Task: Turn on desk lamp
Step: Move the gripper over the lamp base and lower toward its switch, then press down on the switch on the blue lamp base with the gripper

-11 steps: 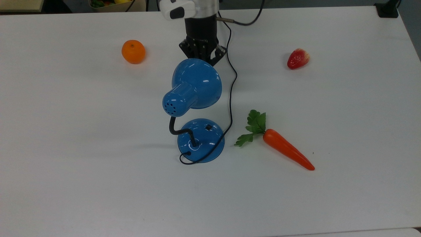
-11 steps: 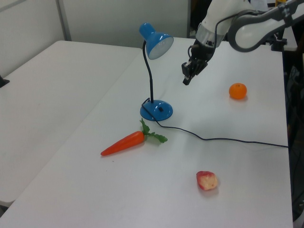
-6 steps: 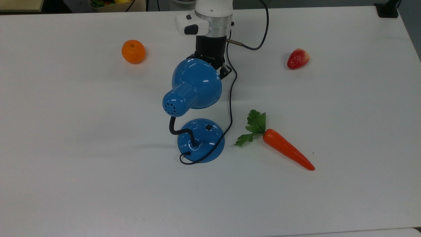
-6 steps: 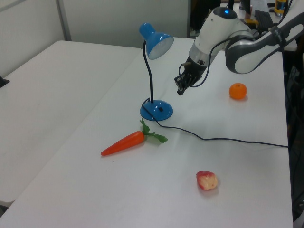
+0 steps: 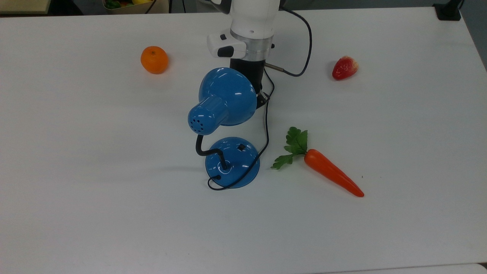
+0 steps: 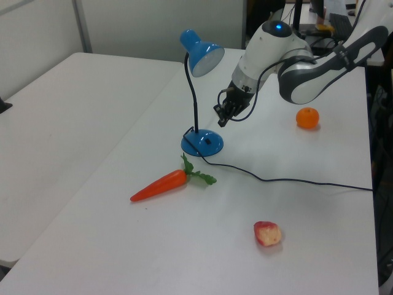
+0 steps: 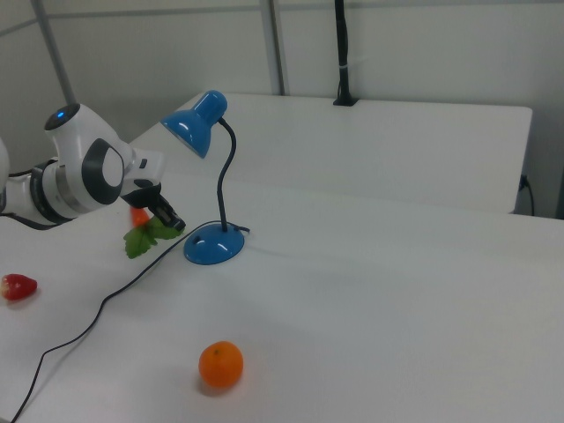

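The desk lamp stands in the middle of the table, its blue shade [image 5: 224, 97] on a black gooseneck over the round blue base [image 5: 232, 163]. A small black switch [image 5: 240, 147] sits on the base's far side in the top view. The lamp is unlit. My gripper [image 6: 221, 118] hangs shut with nothing in it, a little above and to the left view's right of the base [image 6: 202, 142]. The right view puts the gripper [image 7: 174, 221] just left of the base [image 7: 213, 247], apart from it. From above, the shade hides most of the gripper.
The lamp's black cord [image 5: 267, 125] runs from the base past the gripper. A carrot [image 5: 331, 176] lies to the top view's right of the base. An orange [image 5: 154, 59] and a strawberry [image 5: 344, 67] sit farther back.
The arm has come down and moved toward the lamp base, slipping under the shade in the top view. The lamp and the fruits have not moved.
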